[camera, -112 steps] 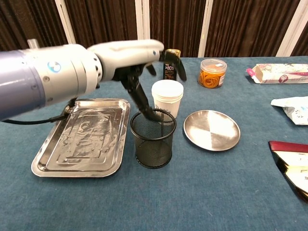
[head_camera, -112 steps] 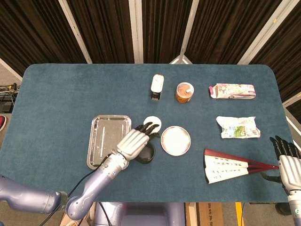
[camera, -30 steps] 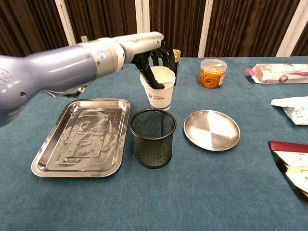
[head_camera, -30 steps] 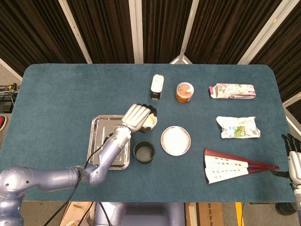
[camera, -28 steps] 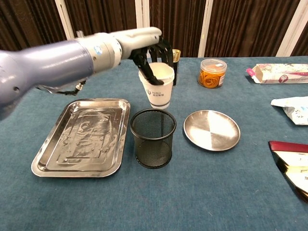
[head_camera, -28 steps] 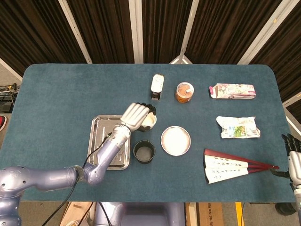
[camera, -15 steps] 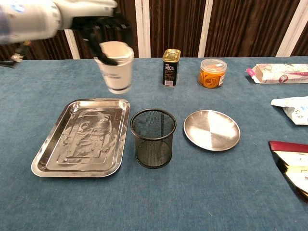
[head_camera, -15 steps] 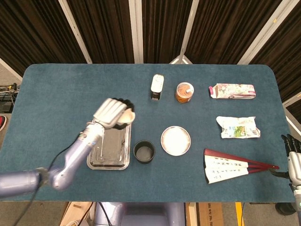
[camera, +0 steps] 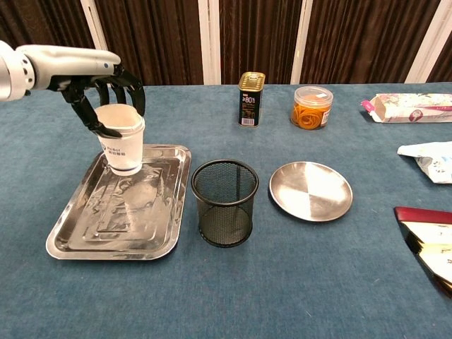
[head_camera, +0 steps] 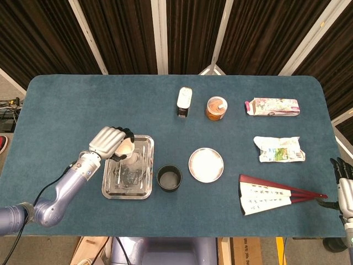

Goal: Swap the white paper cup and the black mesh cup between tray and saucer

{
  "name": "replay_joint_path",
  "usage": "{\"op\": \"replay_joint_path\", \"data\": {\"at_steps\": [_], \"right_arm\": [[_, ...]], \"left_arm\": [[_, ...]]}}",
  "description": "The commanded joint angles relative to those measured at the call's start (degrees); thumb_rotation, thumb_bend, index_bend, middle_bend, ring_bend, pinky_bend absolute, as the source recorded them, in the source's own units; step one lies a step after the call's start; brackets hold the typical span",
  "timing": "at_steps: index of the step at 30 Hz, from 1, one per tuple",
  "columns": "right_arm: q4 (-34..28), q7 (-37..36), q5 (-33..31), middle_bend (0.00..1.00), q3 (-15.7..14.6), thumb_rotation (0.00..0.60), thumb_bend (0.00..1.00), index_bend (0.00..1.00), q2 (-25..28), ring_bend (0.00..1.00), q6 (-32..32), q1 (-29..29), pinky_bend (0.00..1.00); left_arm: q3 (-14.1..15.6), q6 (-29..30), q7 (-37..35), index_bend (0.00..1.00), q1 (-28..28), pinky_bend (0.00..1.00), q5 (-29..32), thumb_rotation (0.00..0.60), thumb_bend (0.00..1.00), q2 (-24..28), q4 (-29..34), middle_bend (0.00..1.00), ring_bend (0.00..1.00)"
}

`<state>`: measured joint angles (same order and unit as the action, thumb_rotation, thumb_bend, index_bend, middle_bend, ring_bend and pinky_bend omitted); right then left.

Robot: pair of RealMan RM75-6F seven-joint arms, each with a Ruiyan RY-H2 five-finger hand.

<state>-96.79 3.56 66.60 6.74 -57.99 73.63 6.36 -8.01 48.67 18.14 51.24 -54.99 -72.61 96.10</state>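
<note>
While its fingers wrap the rim from above, the left hand (camera: 106,88) holds the white paper cup (camera: 123,141) upright over the far end of the tray (camera: 85,233), seemingly about to set it down there. Between tray and empty saucer (camera: 311,191), the black mesh cup (camera: 224,203) waits on the surface. At the right edge, the right hand (head_camera: 343,187) appears idle; it is open, not clenched.

My left hand (camera: 99,85) grips the white paper cup (camera: 122,140) by its rim, upright over the tray's (camera: 78,236) far end. Black mesh cup (camera: 224,201) stands on the cloth at 3 o'clock of the tray, saucer (camera: 311,191) beyond it, bare.
</note>
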Motion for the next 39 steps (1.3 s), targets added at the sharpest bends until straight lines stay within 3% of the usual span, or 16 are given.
{"op": "replay_joint_path", "data": {"at_steps": [1, 7, 18, 20, 24, 27, 29, 31, 35, 39], "right_arm": [[0.0, -0.1, 0.1, 0.0, 0.0, 0.6, 0.0, 0.0, 0.1, 0.0, 0.1, -0.1, 0.0], [-0.4, -0.5, 0.4, 0.0, 0.0, 0.6, 0.0, 0.0, 0.4, 0.0, 0.3, -0.3, 0.0], [-0.5, -0.2, 0.4, 0.0, 0.0, 0.6, 0.0, 0.0, 0.4, 0.0, 0.8, -0.5, 0.0], [-0.6, 0.1, 0.2, 0.0, 0.0, 0.6, 0.0, 0.0, 0.4, 0.0, 0.8, -0.5, 0.0], [-0.5, 0.6, 0.1, 0.0, 0.1, 0.6, 0.0, 0.0, 0.2, 0.0, 1.0, -0.5, 0.0], [-0.6, 1.0, 0.3, 0.0, -0.1, 0.6, 0.0, 0.0, 0.0, 0.0, 0.7, -0.3, 0.0], [-0.4, 1.4, 0.8, 0.0, -0.3, 0.6, 0.0, 0.0, -0.2, 0.0, 0.2, 0.0, 0.0], [-0.3, 1.7, 1.3, 0.0, -0.6, 0.6, 0.0, 0.0, -0.4, 0.0, -0.1, 0.3, 0.0], [0.2, 2.0, 4.3, 0.0, -0.4, 0.6, 0.0, 0.0, -1.8, 0.0, 0.6, 1.3, 0.0], [-2.1, 3.9, 8.7, 0.0, -0.7, 0.6, 0.0, 0.0, -1.4, 0.0, -1.5, 4.1, 0.0]], "left_arm": [[0.6, -1.2, -1.8, 0.4, -0.4, 0.34, -2.0, 0.6, 0.39, -1.2, -1.3, 0.25, 0.27], [1.8, -3.3, -0.3, 0.32, 0.4, 0.23, -1.3, 0.6, 0.28, -0.6, -1.1, 0.12, 0.11], [1.1, -1.1, -0.1, 0.25, -0.2, 0.16, -2.1, 0.6, 0.17, 3.2, 4.8, 0.02, 0.0], [0.5, 2.0, -0.3, 0.25, -1.2, 0.16, -4.2, 0.6, 0.17, 4.4, 6.8, 0.01, 0.0], [0.5, 13.7, 2.7, 0.25, -5.5, 0.17, -12.6, 0.6, 0.17, 6.7, 10.9, 0.03, 0.02], [3.0, 24.6, 6.0, 0.26, -11.2, 0.22, -21.4, 0.6, 0.17, 9.0, 13.8, 0.08, 0.08], [6.0, 33.1, 6.5, 0.27, -16.6, 0.22, -28.6, 0.6, 0.17, 10.0, 12.6, 0.07, 0.09], [8.3, 38.4, 5.3, 0.27, -20.9, 0.21, -31.9, 0.6, 0.17, 10.4, 10.5, 0.06, 0.08], [11.5, 45.5, 1.0, 0.27, -28.4, 0.16, -33.3, 0.6, 0.17, 11.4, 5.8, 0.05, 0.04], [13.1, 47.6, -3.7, 0.27, -32.9, 0.11, -32.2, 0.6, 0.17, 11.3, 2.2, 0.02, 0.0]]}}
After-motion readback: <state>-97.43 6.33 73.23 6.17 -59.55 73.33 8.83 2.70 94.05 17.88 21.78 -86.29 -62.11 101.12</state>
